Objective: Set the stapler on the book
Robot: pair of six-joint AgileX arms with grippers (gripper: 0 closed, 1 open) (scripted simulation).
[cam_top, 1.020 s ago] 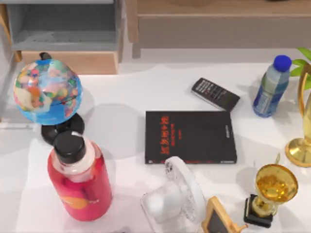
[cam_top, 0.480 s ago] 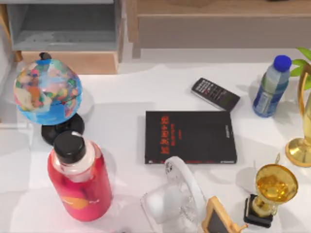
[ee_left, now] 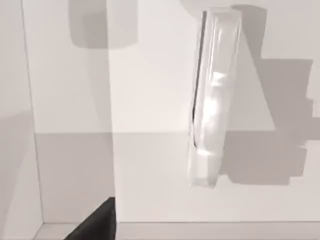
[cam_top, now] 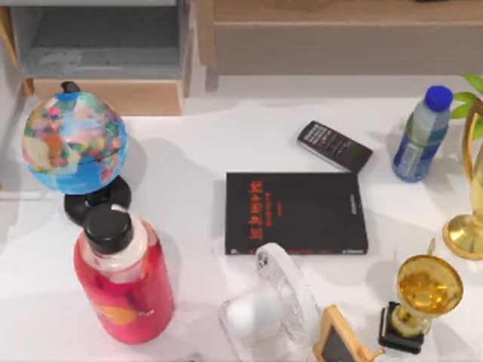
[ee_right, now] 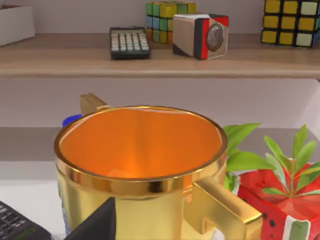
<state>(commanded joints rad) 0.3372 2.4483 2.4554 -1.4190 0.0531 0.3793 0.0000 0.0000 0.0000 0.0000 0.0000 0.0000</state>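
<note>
Your left wrist camera looks down on the stapler (ee_left: 209, 95): slim, glossy white, one end rounded, lying on bare white tabletop; its long axis probably runs away from the camera (hard to judge). You cannot tell either gripper's opening. From above, the book (cam_top: 296, 213) lies flat mid-table, matte black, red lettering, long axis left-right. Beyond it, a black remote (cam_top: 334, 145).

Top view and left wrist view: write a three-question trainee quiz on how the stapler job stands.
1. True or false: the stapler already lies on the book.
2. Which thing lies nearest the book's far right corner in the top view? A globe; B black remote; C water bottle.
3. Fill in: the lettering on the book's cover is ___.
Key: 1 false, it lies on the white table; 2 B; 3 red.
</note>
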